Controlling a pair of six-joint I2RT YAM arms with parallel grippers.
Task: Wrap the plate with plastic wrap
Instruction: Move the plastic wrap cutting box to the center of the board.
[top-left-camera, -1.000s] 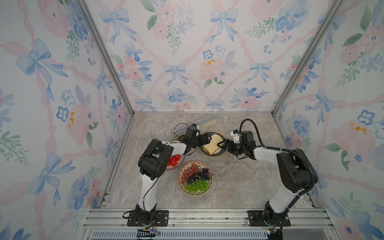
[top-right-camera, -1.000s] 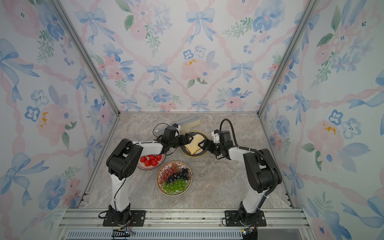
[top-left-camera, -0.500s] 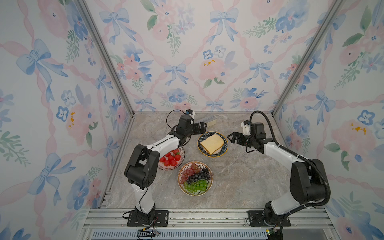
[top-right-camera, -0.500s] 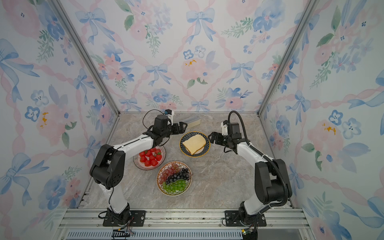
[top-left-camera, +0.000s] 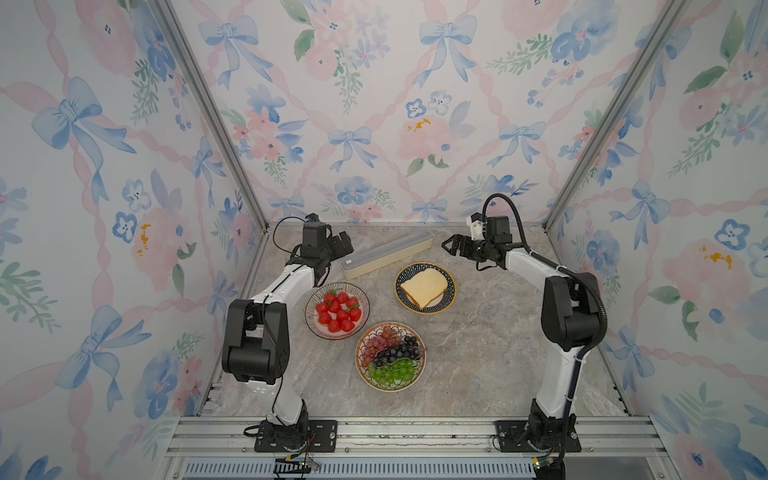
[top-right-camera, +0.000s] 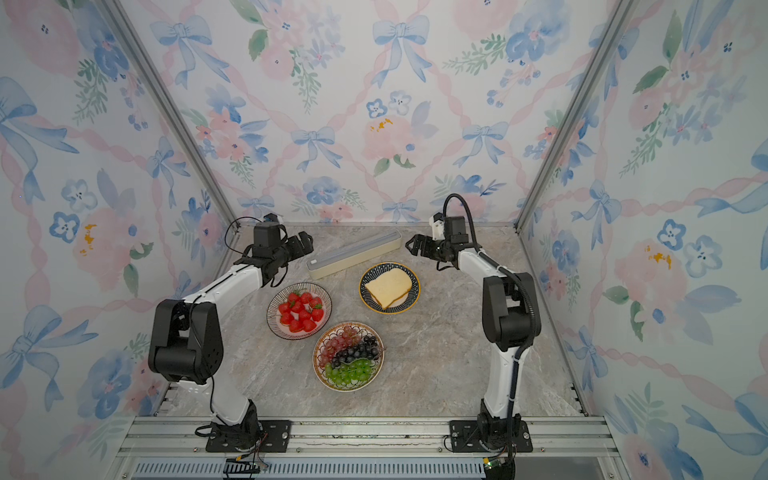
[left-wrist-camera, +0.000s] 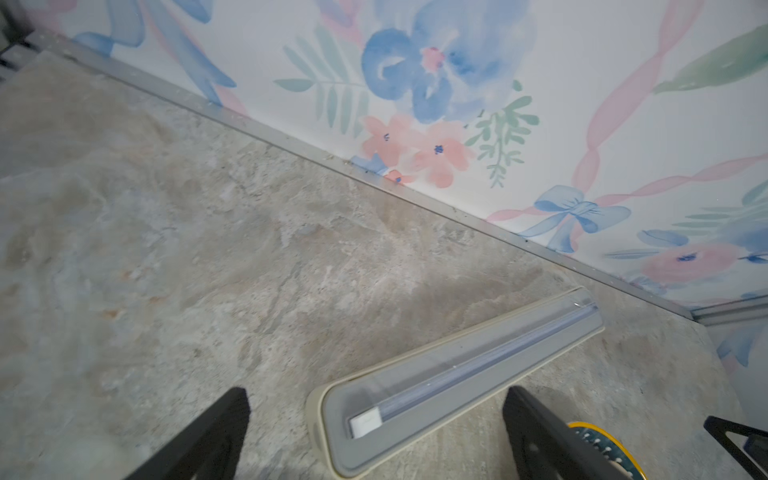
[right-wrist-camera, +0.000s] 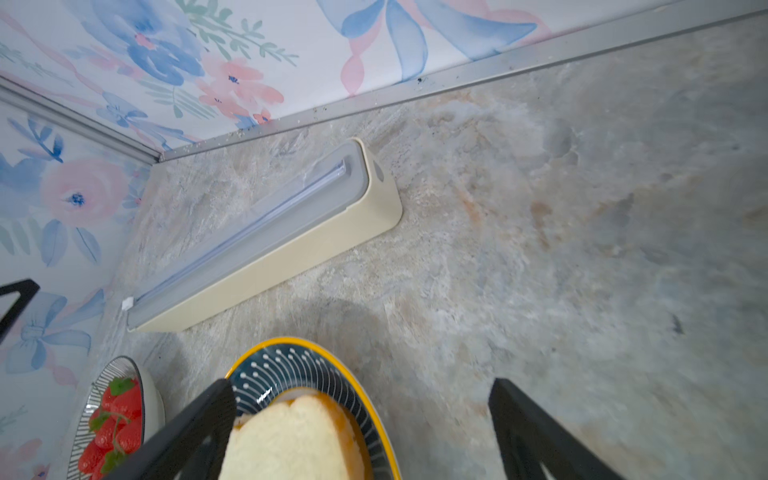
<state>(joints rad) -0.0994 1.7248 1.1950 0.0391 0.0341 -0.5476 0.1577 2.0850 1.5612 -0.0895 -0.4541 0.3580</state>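
Two arms, both empty-handed. Nearest are the bases, bolted to the rail. The left arm (top-left-camera: 291, 282) climbs to a black elbow block, then its white forearm runs away from the rail and inward. The right arm (top-left-camera: 536, 266) mirrors that pose.

On the table (top-left-camera: 478, 353), closest to the bases and well short of either set of fingers, is the grape plate (top-left-camera: 390, 387). Next out is the strawberry plate (top-left-camera: 311, 303), on the near side of the left fingers and apart from them.

The plate (top-left-camera: 428, 268) carries a bread slice (top-left-camera: 424, 286). It sits on the near side of the right fingertips. In the right wrist view one finger (right-wrist-camera: 195, 424) overlaps its rim; contact cannot be judged there, but both top views show the fingertips apart from it.

Left gripper (top-left-camera: 347, 245): fingers (left-wrist-camera: 208, 436) spread wide, nothing between them. It points inward at the box (top-left-camera: 386, 254).

Right gripper (top-left-camera: 446, 245): fingers (right-wrist-camera: 536, 436) likewise spread wide and empty, pointing inward from the opposite side.

Farthest out, the box lies diagonally on the table and spans the gap between the two grippers. Its white slider (left-wrist-camera: 365, 426) end is just beside the left fingers, untouched. Its other end is near the right fingertips, close to the back wall.

The plastic wrap (right-wrist-camera: 241, 232) sits inside the box, showing as a glossy strip along the slot in the grey top.
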